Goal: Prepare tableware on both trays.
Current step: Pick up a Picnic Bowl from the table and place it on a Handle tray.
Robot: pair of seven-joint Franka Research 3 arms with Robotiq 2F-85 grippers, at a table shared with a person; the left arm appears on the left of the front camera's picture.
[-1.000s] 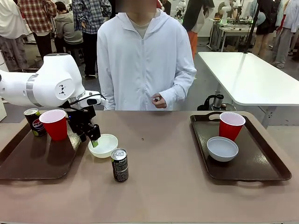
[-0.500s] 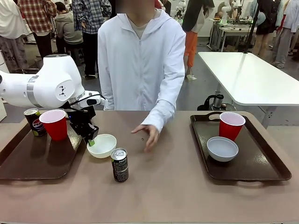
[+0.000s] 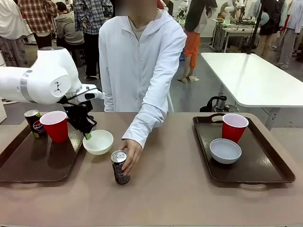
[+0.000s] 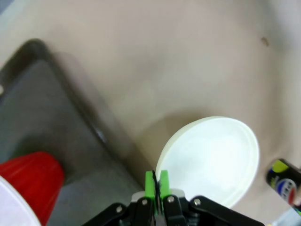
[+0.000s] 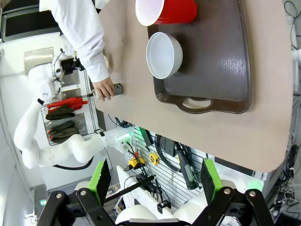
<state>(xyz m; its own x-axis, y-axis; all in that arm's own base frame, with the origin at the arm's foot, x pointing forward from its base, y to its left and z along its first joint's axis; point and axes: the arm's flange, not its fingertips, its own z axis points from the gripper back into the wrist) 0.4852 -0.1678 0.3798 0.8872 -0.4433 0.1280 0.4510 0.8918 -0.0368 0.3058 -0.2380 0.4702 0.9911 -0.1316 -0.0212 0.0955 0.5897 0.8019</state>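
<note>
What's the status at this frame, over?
Left gripper shut on cream bowl rim, bowl lifted beside left tray. Right gripper open, high above right tray. Person's hand on the middle soda can.

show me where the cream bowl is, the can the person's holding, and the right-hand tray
Cream bowl [image 3: 98,142], front view, on its inner hollow.
Can [image 3: 119,173], front view, on its dark side below the hand.
Right tray [image 3: 265,163], front view, on its bare floor right of the greyish bowl.
</note>
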